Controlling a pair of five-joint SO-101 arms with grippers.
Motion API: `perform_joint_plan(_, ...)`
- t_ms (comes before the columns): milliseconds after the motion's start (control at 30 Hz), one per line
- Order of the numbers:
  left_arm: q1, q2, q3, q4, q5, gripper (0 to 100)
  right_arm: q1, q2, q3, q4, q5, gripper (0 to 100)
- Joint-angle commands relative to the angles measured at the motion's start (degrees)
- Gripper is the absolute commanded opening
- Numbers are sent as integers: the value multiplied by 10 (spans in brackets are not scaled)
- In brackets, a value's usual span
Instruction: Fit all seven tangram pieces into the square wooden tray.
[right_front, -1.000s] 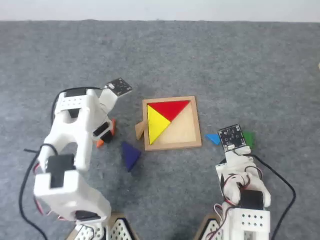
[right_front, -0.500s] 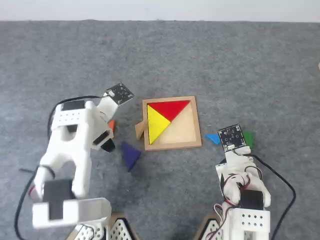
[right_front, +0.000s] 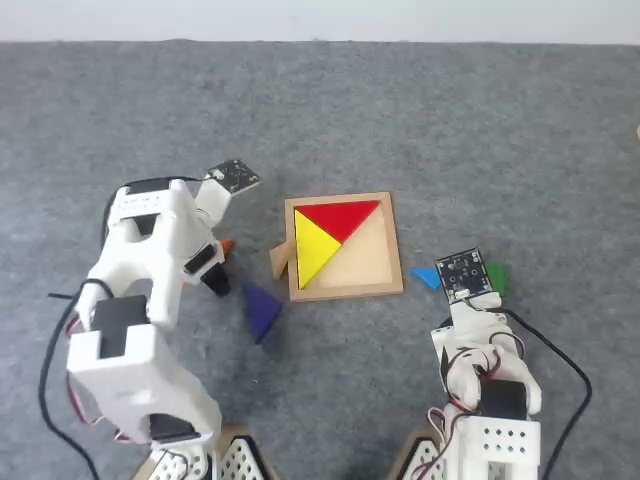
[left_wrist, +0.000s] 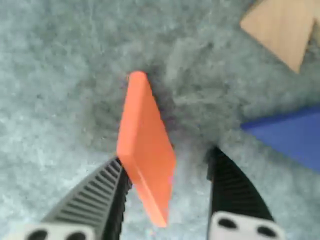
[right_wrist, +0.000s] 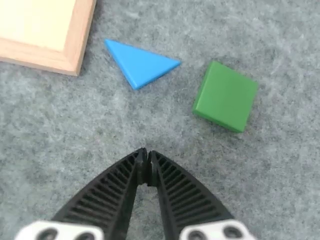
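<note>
Left gripper (left_wrist: 166, 157) spread around the tilted orange piece (left_wrist: 142, 130) — edge against 1 jaw; right gripper (right_wrist: 147, 156) pressed together.

The high camera stood well above the square wooden tray (right_front: 345, 291), looking down with it near mid-frame. The left wrist camera faced down, very close over the carpet (left_wrist: 50, 50), beside the tray where the orange piece (left_wrist: 145, 145) and dark blue triangle (left_wrist: 292, 137) lay; the high view shared both. The right wrist camera, close on the tray's opposite side, shared its corner, the light blue triangle (right_wrist: 140, 67) and green square (right_wrist: 226, 96).
</note>
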Motion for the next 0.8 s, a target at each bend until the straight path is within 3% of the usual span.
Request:
perform_joint_plan(0, -5, 4, -10, 9, -6, 235, -1, -7, 9, 1, 5, 8)
perform_joint_plan(300, -53, -20, -102, 11, -4, 220, -1, -7, 9, 1, 5, 8)
perform_joint_plan(567, -56, -31, -105, 46, 18, 237, -1, -7, 9, 1, 5, 8)
perform_joint_plan(767, -44, -31, -108, 57, 116, 246, -1, -7, 9, 1, 5, 8)
